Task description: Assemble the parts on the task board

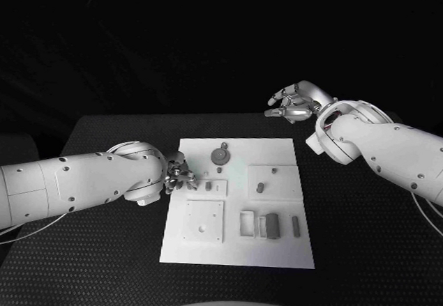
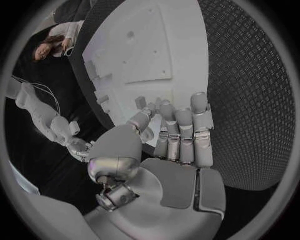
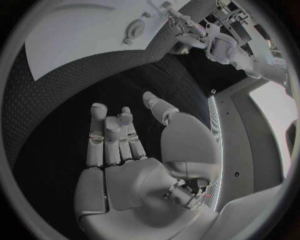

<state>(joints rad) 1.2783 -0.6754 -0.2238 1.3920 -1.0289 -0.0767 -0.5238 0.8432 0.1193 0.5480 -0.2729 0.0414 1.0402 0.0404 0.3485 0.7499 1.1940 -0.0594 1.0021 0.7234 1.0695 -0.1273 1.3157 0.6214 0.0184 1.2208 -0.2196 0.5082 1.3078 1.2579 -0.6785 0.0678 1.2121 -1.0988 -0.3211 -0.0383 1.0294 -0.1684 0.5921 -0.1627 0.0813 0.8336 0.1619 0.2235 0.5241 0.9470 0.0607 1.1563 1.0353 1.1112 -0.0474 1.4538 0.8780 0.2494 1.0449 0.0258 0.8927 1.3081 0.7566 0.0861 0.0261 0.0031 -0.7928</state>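
My left hand (image 1: 181, 174), silver and many-fingered at the end of my white left arm (image 1: 68, 183), sits at the left edge of the flat white rectangular task board (image 1: 276, 250), about halfway along that edge. From the wrist camera its fingers (image 2: 181, 135) lie side by side and point over the board's edge, with the thumb drawn in toward them near a small grey part (image 2: 141, 102); I cannot tell whether anything is pinched between them or whether the hand merely rests there. On the board just beside that hand stands a small grey upright peg (image 1: 210, 186) on a raised square. Nearer my body on the board lies a larger raised white square plate (image 1: 203, 220). Toward the board's far end sits a round grey disc-shaped part (image 1: 219, 155). Near the board's middle, two small grey pegs (image 1: 260, 187) rest on another raised square. Closer to me on the board, two open pale boxes, a grey block (image 1: 271, 226) against the smaller one, and a thin grey bar (image 1: 296, 226) lie in a row. My right hand (image 1: 294, 101) hangs beyond the board's far right corner, well apart from it, above the black textured table (image 1: 375, 274); its fingers (image 3: 112, 137) are loosely apart and lightly bent, holding nothing.
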